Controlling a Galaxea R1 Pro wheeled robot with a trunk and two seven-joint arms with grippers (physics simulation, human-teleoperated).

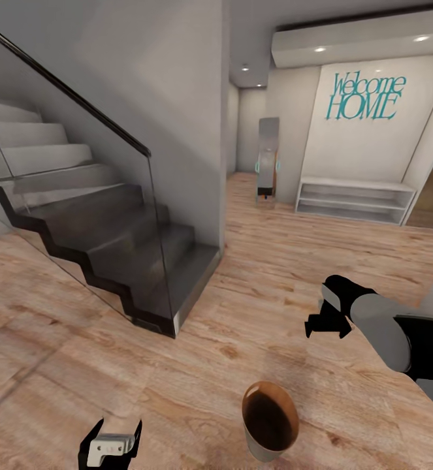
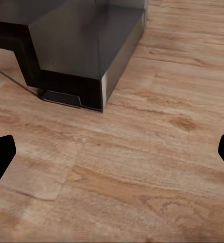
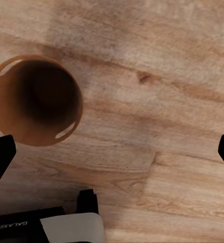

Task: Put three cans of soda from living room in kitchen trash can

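The tash can (image 1: 270, 418) stands on the wood floor just in front of me, a grey bucket with a glossy brown inside that looks empty. The right wrist view looks down into the tash can (image 3: 36, 98). My right gripper (image 1: 326, 331) hangs open above the floor, to the right of the bin and a little beyond it, with nothing between its fingers (image 3: 0, 157). My left gripper (image 1: 119, 427) is low at the bin's left, open and empty, its fingertips (image 2: 0, 157) pointing toward the stair foot. The cans of soda are out of view.
A dark staircase (image 1: 144, 261) with a glass balustrade fills the left, and its bottom step (image 2: 76, 55) lies close ahead of my left gripper. A hallway runs ahead to a standing mirror (image 1: 268, 156) and a low white shelf (image 1: 353, 199).
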